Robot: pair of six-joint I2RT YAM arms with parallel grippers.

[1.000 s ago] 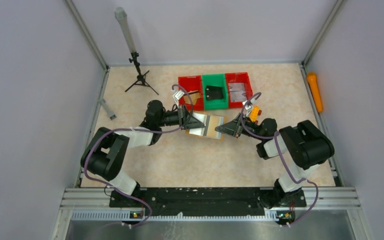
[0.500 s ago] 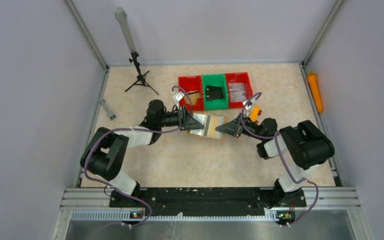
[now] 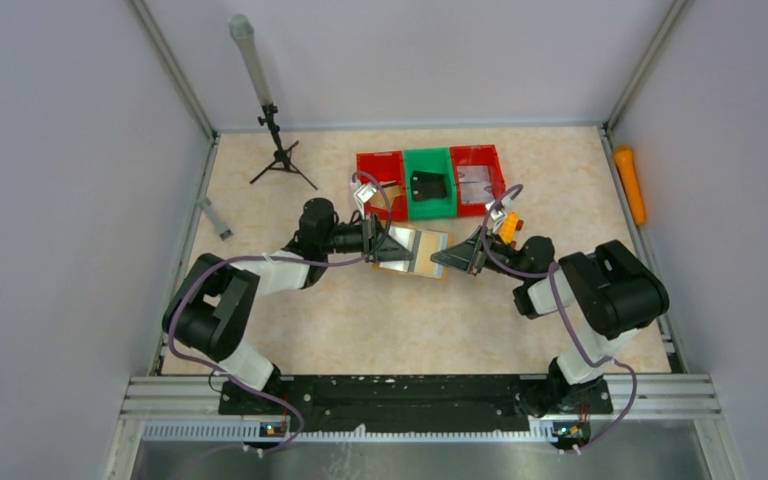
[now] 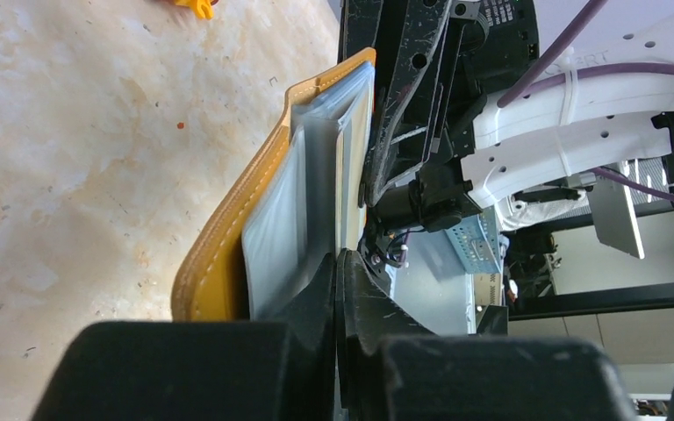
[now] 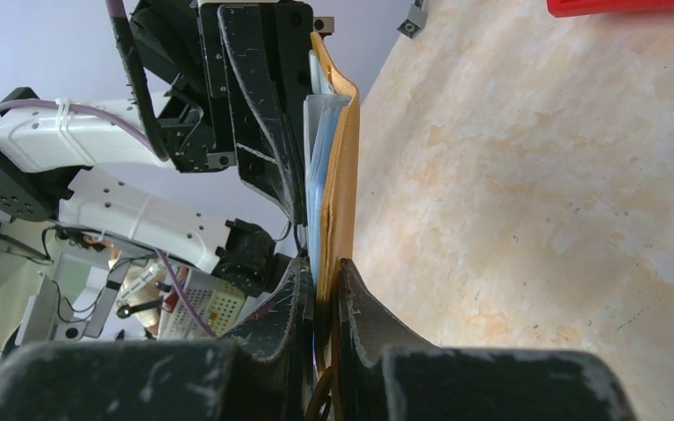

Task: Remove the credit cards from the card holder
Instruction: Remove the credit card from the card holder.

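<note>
The mustard-brown card holder is held up off the table between my two grippers, open, with its grey shiny lining upward. My right gripper is shut on its leather edge. My left gripper is shut at the opposite end, its fingertips pressed together beside the clear sleeves and the stitched cover. A thin pale edge runs down to those tips; I cannot tell whether it is pinched. No credit cards show clearly as separate pieces.
Behind the holder stand a red bin, a green bin with a black object, and another red bin. An orange toy sits by my right wrist. An orange cylinder lies far right, a tripod back left.
My left arm's wrist has shifted slightly to the right, toward the card holder. The right arm and the holder have stayed where they were.
</note>
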